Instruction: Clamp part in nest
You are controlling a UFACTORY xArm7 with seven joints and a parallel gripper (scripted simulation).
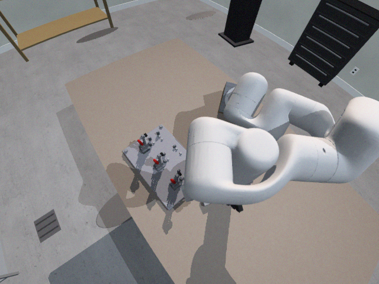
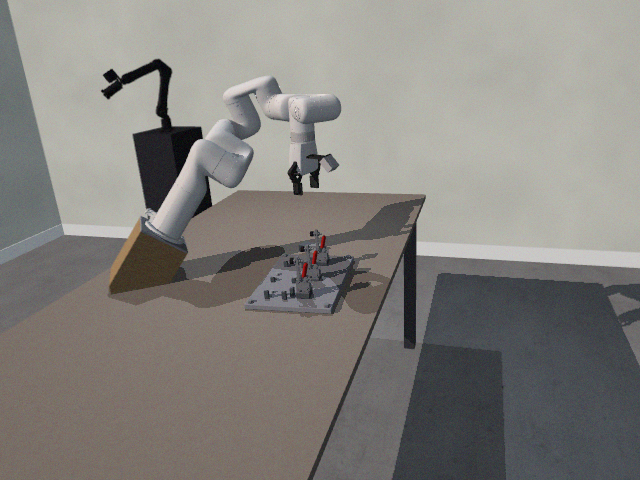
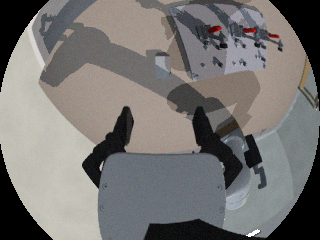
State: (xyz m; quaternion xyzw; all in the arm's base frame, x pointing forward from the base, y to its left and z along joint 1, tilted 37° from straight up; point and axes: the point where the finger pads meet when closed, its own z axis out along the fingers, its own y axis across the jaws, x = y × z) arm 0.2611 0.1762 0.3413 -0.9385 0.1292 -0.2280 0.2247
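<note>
The part, a light grey block (image 1: 205, 203) (image 3: 162, 66), lies on the table beside the fixture plate (image 1: 171, 137) (image 2: 289, 310) (image 3: 197, 60). The arm partly covers it in the top view; I cannot make it out in the exterior view. The plate bears three clamps with red handles: one nearest the part (image 1: 173, 181) (image 2: 323, 241) (image 3: 214, 29), a middle one (image 1: 156, 161) (image 2: 314, 257) (image 3: 249, 31), and a far one (image 1: 140, 142) (image 2: 303, 269) (image 3: 273, 36). Whether any is locked cannot be told. My gripper (image 2: 306, 188) (image 3: 163, 113) is open and empty, high above the table.
Small posts and blocks stand on the plate in front of the clamps. The arm's base block (image 2: 147, 263) stands on the table (image 2: 206, 361). A black pedestal (image 1: 243, 21) (image 2: 168, 170) is beyond the table. The arm hides part of the plate in the top view.
</note>
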